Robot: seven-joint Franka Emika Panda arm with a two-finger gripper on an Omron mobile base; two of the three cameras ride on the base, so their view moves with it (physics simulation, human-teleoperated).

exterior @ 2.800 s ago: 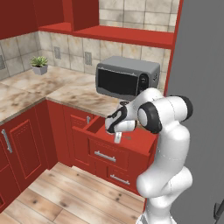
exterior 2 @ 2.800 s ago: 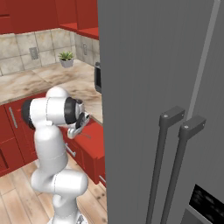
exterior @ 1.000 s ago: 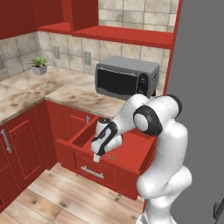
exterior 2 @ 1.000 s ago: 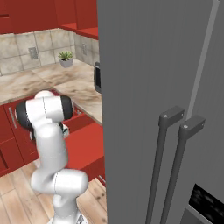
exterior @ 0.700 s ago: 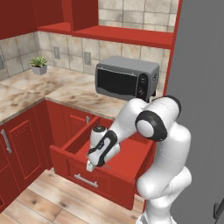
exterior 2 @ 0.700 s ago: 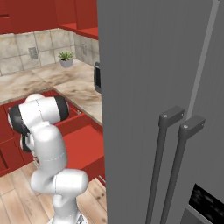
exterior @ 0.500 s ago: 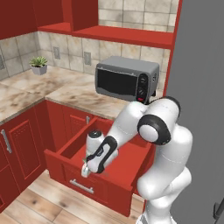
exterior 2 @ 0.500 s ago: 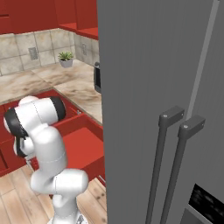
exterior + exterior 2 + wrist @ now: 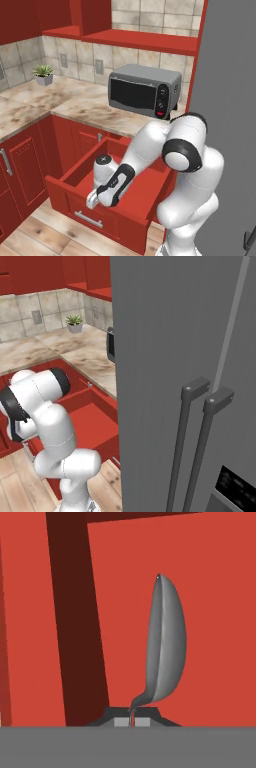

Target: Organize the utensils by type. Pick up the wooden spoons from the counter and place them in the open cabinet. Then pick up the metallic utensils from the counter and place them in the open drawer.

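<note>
My gripper (image 9: 131, 721) is shut on the thin handle of a silver spoon (image 9: 167, 647), one of the metallic utensils, and its bowl stands up edge-on against plain red. From the left base view, the gripper (image 9: 96, 196) hangs low over the front edge of the open drawer (image 9: 64, 181), with the spoon (image 9: 90, 201) held over the drawer's inside. The same drawer's plain red inside (image 9: 92, 418) lies beside my arm. The beige counter (image 9: 75, 102) runs behind it. The wooden spoons and the open cabinet are out of view.
A grey microwave (image 9: 145, 91) sits on the counter just behind the drawer, and a small potted plant (image 9: 44, 74) stands far left. A tall grey fridge (image 9: 175, 356) walls off the right side. Wooden floor (image 9: 40, 235) lies below the drawer front.
The drawer has slid much further out toward the camera. My hand has come forward and down with its front edge, still shut on the spoon.
</note>
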